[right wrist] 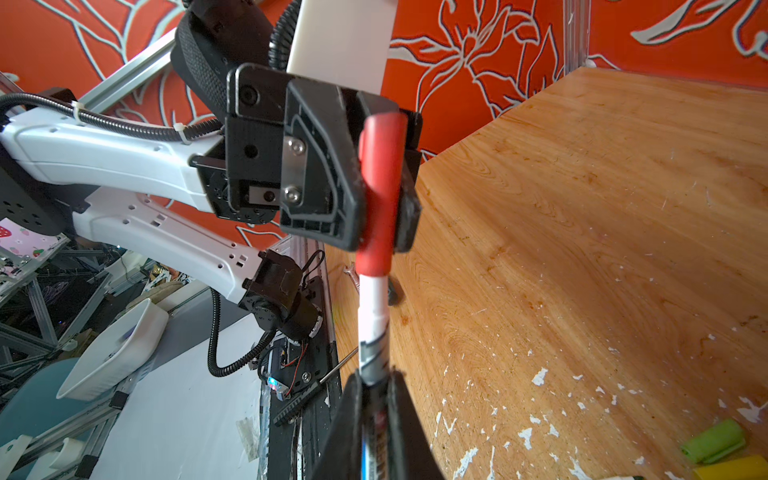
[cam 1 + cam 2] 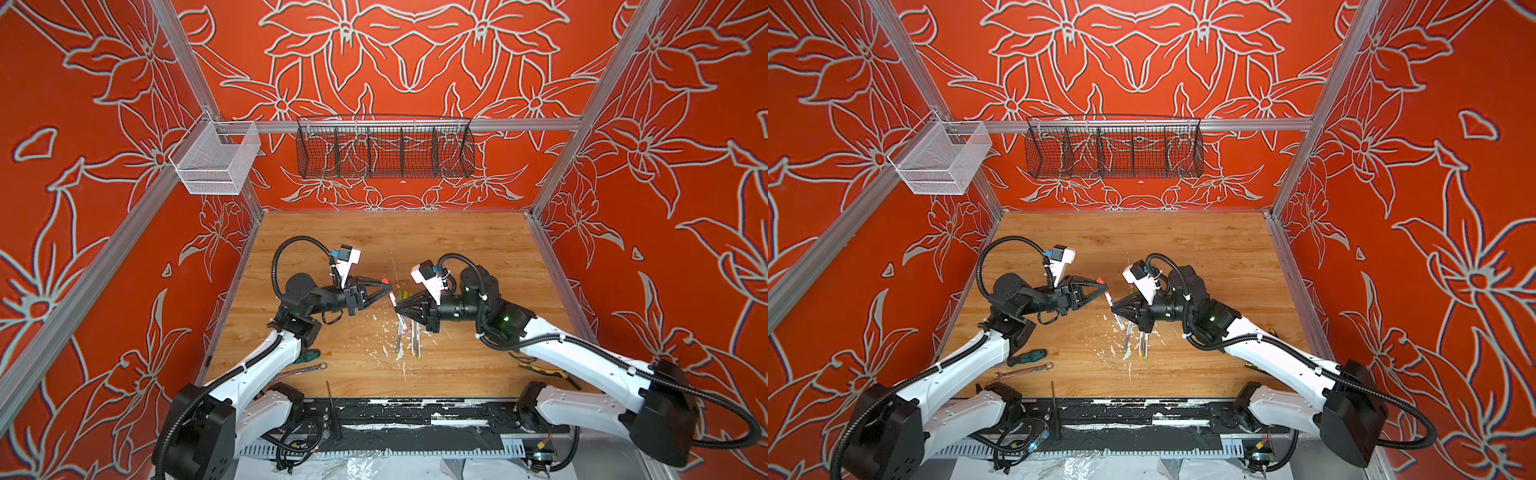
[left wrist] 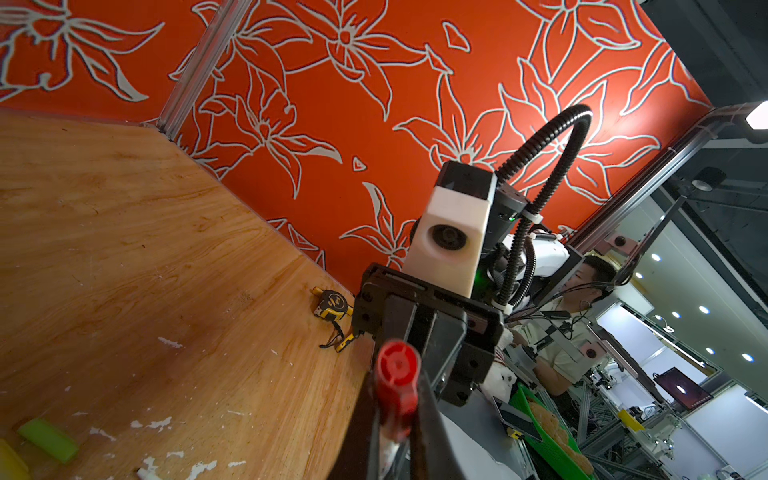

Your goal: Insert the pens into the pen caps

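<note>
Red cap (image 1: 380, 178) sits in the left gripper (image 1: 378, 232), jaws clamped on its sides. The right gripper (image 1: 376, 399) is clenched on a pen (image 1: 372, 303), grasping low on the barrel. Both are held in the air over the middle of the table (image 2: 457, 249), roughly midway between its left and right edges, with the gripper tips nearly meeting. In the right wrist view the white barrel runs straight into the cap's mouth and no tip shows. I read that as the pen at least partly inside, mid-insertion on this pair. Can't tell whether it is fully seated: no gap or shoulder is visible at the joint. The loose pens (image 2: 409, 340) lie bunched on the table between its centre and front edge, partly under the right gripper. A green cap (image 1: 712, 444) and a yellow cap (image 1: 733, 467) lie side by side on the wood close by. So the job looks early, with this the first pair going together. The next move calls for a short push along the barrel axis, keeping pen and cap coaxial so the cap doesn't cock or slip out of the pinch. Then one side lets go, the capped pen goes down clear of the pile, and each arm fetches the next piece. The loose pens lie close together, so picking one out needs a clean approach.
</note>
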Robot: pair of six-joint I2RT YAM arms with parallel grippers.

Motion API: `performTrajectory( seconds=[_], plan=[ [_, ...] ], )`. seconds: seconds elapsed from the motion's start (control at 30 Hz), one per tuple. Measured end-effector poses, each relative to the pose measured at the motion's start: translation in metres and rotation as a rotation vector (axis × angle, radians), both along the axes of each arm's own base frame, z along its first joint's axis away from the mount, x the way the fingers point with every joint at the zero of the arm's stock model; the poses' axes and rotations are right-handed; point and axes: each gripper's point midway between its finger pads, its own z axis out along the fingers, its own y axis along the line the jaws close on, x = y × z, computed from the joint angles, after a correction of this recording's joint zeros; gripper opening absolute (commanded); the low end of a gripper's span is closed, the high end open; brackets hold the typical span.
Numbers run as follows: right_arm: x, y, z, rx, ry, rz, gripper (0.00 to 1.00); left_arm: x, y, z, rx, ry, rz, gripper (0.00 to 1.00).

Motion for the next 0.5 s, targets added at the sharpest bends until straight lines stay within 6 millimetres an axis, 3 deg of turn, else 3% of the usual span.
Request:
performTrajectory(
  seconds=[0.5],
  plan=[
    [0.0062,0.0067,0.0029,0.019,-0.023,0.003,0.02,0.003,0.0015,0.0058,-0.015,-0.03,0.024,0.01]
  ],
)
